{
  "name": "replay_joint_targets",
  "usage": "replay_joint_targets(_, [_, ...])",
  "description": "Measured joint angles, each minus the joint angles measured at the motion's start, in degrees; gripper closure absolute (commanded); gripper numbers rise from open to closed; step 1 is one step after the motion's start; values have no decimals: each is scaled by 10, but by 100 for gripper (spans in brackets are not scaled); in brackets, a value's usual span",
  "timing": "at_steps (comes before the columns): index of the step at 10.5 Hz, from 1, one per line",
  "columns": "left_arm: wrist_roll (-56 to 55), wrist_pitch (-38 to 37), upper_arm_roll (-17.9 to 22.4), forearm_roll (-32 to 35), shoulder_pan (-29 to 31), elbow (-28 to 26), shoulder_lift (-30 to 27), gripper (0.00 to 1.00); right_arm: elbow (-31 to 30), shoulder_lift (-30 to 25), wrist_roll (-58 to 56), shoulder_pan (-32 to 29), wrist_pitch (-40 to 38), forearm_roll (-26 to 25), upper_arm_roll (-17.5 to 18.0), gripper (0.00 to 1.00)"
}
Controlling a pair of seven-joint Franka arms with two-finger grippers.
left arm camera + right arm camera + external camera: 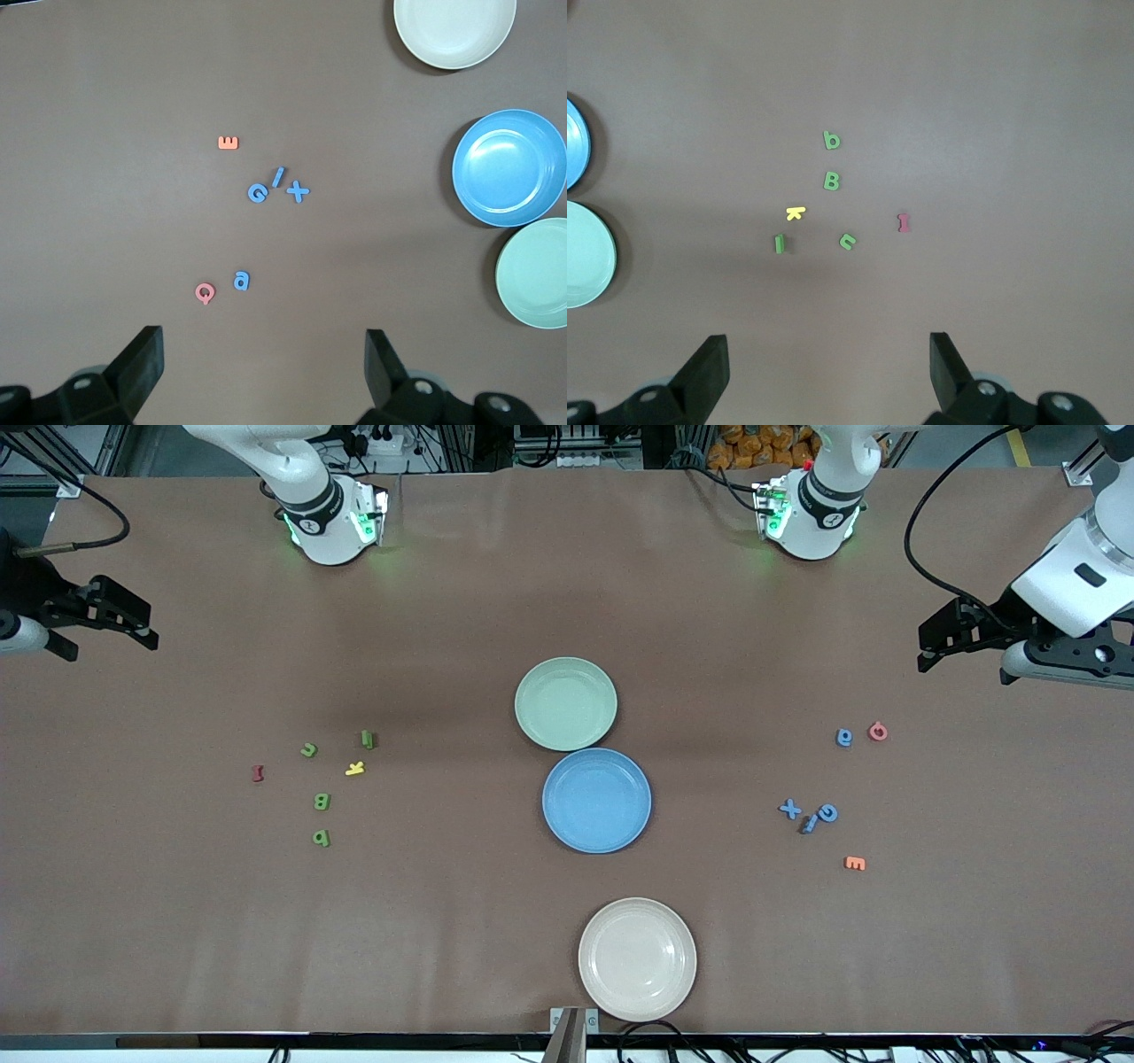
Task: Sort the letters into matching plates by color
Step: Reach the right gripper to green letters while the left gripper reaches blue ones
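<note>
A matte brown worktop point(177, 921) fills the scene, smooth and flat. At its middle sit three round shallow plates with glossy rims: the mint plate point(566, 703), the blue plate point(596, 800) touching it on the side nearer the camera, and a cream plate point(637, 958) well apart, close to the camera edge.

Toward the right arm's end lie the green letters point(322, 802), four chunky little blocks scattered loosely, none touching. Among them sits a yellow letter point(354, 768), with a dark red letter point(258, 773) just outside the group.

Toward the left arm's end lie the blue letters point(827, 812): a crossed shape, a thin bar and a rounded one bunched close together, and a fourth rounded one apart, farther from the camera, beside a pink letter point(877, 732). An orange letter point(855, 863) lies alone, nearer the camera.

Both arms wait. The left hand point(264, 354) hangs over bare worktop at its end, black angular fingers point(142, 359) spread wide and holding nothing. The right hand point(828, 354) hangs over its own end, spread the same way and empty.
</note>
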Motion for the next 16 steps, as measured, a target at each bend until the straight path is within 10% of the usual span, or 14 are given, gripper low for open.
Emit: replay_joint_targets(16, [2, 38, -12, 62, -1, -58, 54, 0, -35, 4, -22, 4, -12, 1, -19, 0])
